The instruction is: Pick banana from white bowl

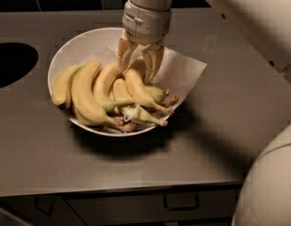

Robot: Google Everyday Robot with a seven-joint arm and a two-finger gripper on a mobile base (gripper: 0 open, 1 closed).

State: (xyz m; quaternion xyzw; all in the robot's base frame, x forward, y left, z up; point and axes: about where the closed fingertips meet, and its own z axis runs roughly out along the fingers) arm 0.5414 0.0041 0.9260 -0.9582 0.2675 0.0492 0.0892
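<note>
The white bowl (72,45) sits on the grey counter, lined with crinkled white paper (182,72) that sticks out at its right. Several yellow bananas lie in it. The banana (138,89) is the evenly yellow one right of centre; its blunt tip points to the back and its brown stem end to the front right. My gripper (138,62) reaches down from above with its fingers open, one on each side of that banana's blunt tip and close to its sides. The tip itself is partly hidden between the fingers.
The longest, fattest banana (84,95) and a shorter one (62,84) lie at the bowl's left; green-stemmed bananas (107,84) lie beside the target. A dark round opening (8,62) is in the counter at left. My pale body (270,182) fills the lower right. Drawers run under the counter's front edge.
</note>
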